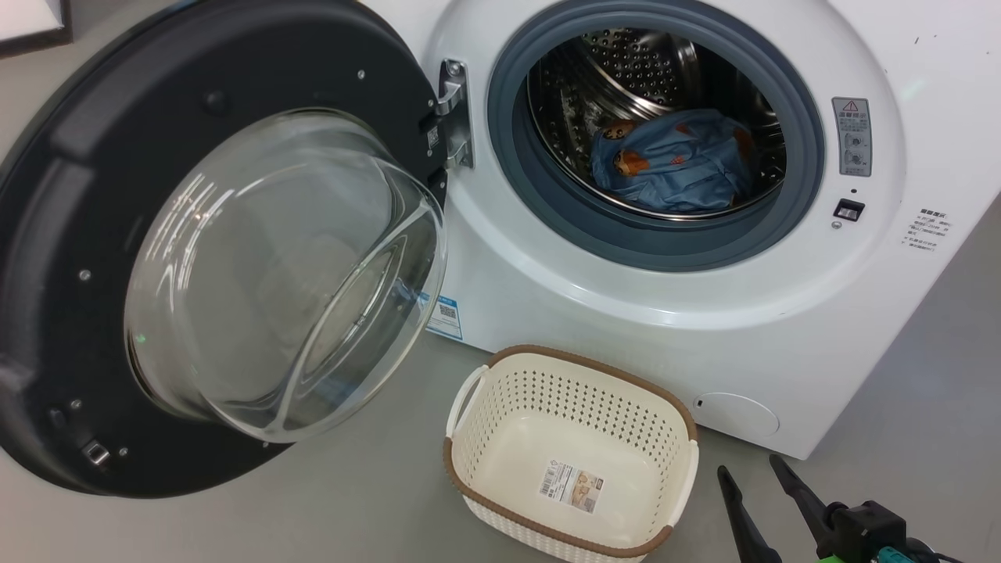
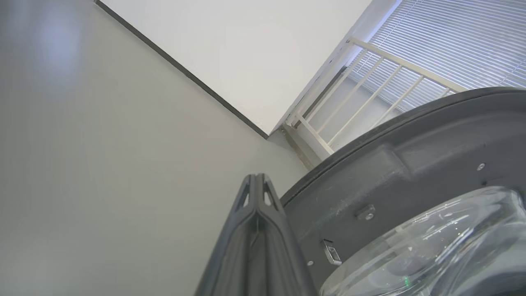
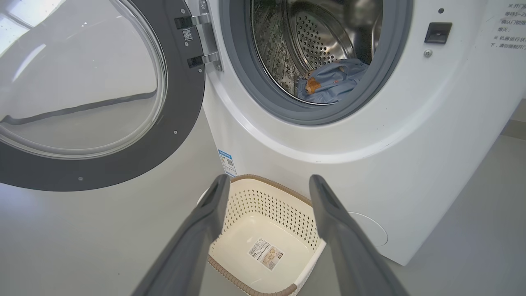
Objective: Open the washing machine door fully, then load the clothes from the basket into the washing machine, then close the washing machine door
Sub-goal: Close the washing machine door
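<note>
The washing machine (image 1: 672, 328) stands with its door (image 1: 70, 258) swung wide open to the left, glass bowl bulging toward me. The clothes (image 1: 672, 160), light blue with orange bears, lie inside the steel drum; they also show in the right wrist view (image 3: 328, 80). The basket (image 1: 500, 399) sits on the floor before the machine, holding just a paper label on its bottom. My right gripper (image 1: 749, 466) is open at the lower right, just right of the basket (image 3: 242, 181), nothing between its fingers. My left gripper (image 2: 257, 176) is shut on nothing beside the door's outer rim (image 2: 370, 172).
Grey floor surrounds the machine and basket. In the left wrist view a white wall (image 2: 246, 53) with a dark skirting meets a white railing (image 2: 361, 98) and window blinds behind the door.
</note>
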Tool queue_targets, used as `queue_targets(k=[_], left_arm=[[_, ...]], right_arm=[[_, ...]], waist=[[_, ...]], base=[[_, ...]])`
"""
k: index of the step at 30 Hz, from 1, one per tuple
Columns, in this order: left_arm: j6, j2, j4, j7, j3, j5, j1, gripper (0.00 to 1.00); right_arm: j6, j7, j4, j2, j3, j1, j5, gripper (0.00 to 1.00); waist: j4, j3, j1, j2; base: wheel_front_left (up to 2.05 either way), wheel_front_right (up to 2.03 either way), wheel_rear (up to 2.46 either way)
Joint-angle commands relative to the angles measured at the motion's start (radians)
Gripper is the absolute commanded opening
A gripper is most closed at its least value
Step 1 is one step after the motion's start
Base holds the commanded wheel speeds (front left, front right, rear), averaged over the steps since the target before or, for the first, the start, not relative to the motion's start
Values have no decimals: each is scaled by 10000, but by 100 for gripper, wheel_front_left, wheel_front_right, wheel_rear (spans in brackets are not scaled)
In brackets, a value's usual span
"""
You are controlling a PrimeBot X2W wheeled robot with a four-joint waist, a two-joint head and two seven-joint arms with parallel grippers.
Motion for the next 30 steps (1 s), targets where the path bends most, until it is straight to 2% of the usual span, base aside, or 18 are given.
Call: queue_targets(k=[1, 6, 9, 10, 12, 20, 30], left_arm=[[-363, 388, -27, -9, 478, -368, -657, 0], [-1182, 1192, 813, 676, 1309, -1922, -1595, 0], [-1401, 1604, 1467, 1239, 1834, -2946, -2187, 0], [-1575, 1784, 1950, 1595, 2172, -3701, -2658, 0], [-1791, 2040, 2405, 1961, 2328, -4200, -3030, 0], [-2290, 2858, 3701, 3481, 2156, -5311, -4231, 0], [-2543, 3675, 5506, 5211, 1973, -6405, -5586, 0]], right_arm=[[16, -49, -247, -15, 183, -120, -31, 100], [16, -49, -267, 8, 88, -11, -35, 100], [16, -49, -304, 20, 13, 78, -46, 100], [16, -49, -332, 36, -12, 149, -57, 100], [16, -49, -348, 55, -26, 211, -66, 100], [16, -49, -396, 105, -80, 390, -98, 100], [16, -49, -445, 36, -211, 475, -192, 100]], waist=[[-11, -9, 0, -1], [-45, -55, 0, -1], [-62, -71, 0, -1], [-69, -81, 0, -1], [-78, -87, 0, -1], [-46, -26, 0, -1], [-7, 334, 0, -1]], base=[[0, 0, 0], [0, 0, 0], [0, 0, 0], [0, 0, 0], [0, 0, 0], [0, 0, 0], [0, 0, 0]])
